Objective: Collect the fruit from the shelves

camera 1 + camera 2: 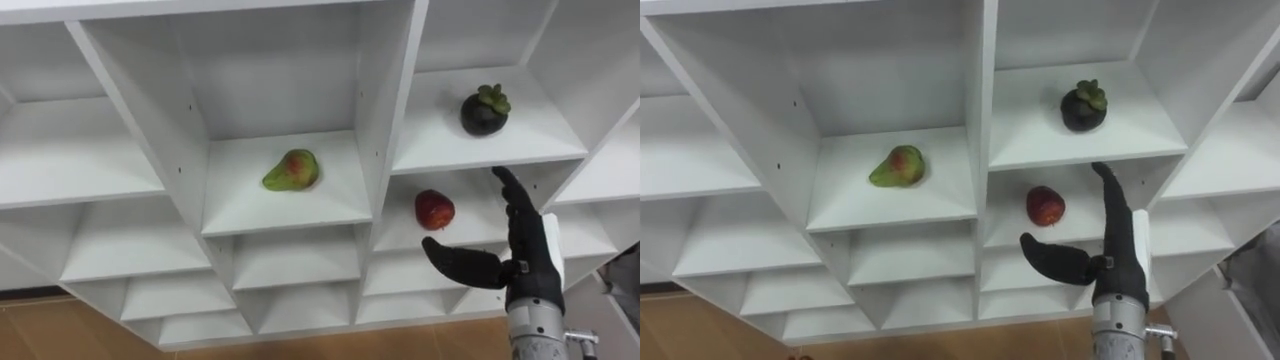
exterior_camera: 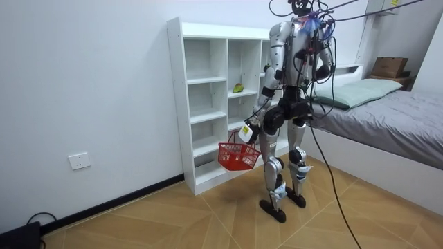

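Observation:
Three fruits lie in the white closet (image 1: 375,110). A green-red pear (image 1: 291,170) is in the middle compartment. A dark mangosteen (image 1: 485,110) sits one compartment to its right. A red apple (image 1: 434,209) rests on the shelf below the mangosteen. My right hand (image 1: 522,255) is raised in front of the apple's compartment, just right of and below the apple, apart from it. It is open, fingers straight up and thumb spread left. In the room view my left hand (image 2: 248,131) hangs low by the closet, shut on the handle of a red basket (image 2: 237,156).
I stand close to the closet (image 2: 208,104) on a wooden floor. Most compartments hold nothing. A bed (image 2: 387,117) with a pillow and a brown box (image 2: 389,66) is at the room view's right. A wall socket (image 2: 80,161) is low on the wall at its left.

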